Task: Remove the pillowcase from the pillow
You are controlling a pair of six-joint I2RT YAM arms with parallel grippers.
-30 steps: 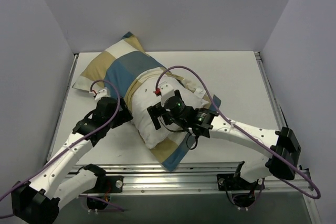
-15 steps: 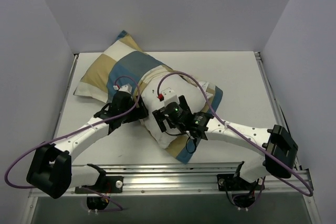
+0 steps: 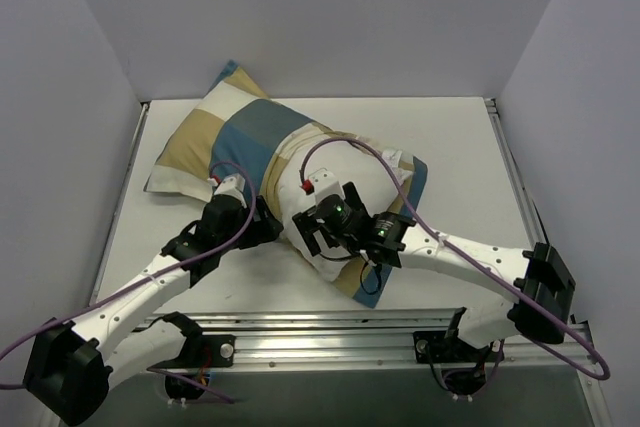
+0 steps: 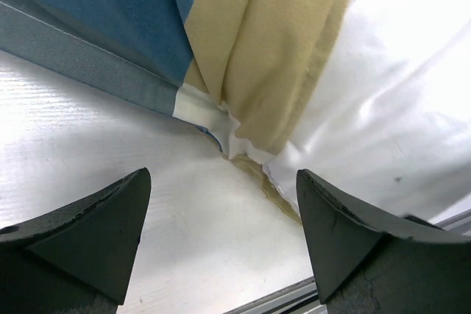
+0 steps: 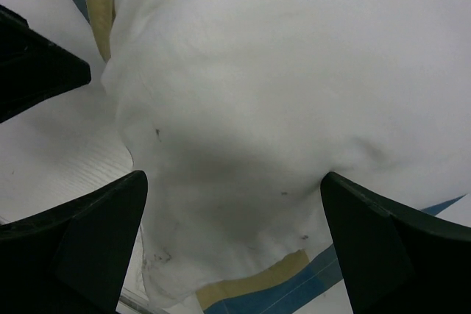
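Two grippers work at the middle of the white table point(image 3: 455, 147), one from each side of a half-uncovered cushion. The pillowcase point(image 3: 225, 132), in blocks of teal-blue, mustard-tan and cream, lies diagonally with its far-left end toward the back left corner of the table. It covers that half of the pillow point(image 5: 257, 93), and its open edge is bunched in tan folds across the middle. The near-right half of the pillow is bare, plain white and plump, with a few dark specks on it. Beneath that bare end, a flat strip of the cover, tan with blue edging, lies on the table and sticks out toward the aluminium rail point(image 3: 330, 332) at the near edge.

Seen from its wrist camera, the left gripper point(image 4: 222, 185) has its fingers wide apart with nothing clamped between them. It sits low over the table, just beside the spot where the bunched tan edge meets the white cushion. The right gripper point(image 5: 234, 182) also has its fingers spread wide, one on either side of the bare white bulge. It is poised above the cushion, and whether the fingers touch it cannot be told. A purple cable point(image 3: 385, 169) arcs over the cushion from the right arm.
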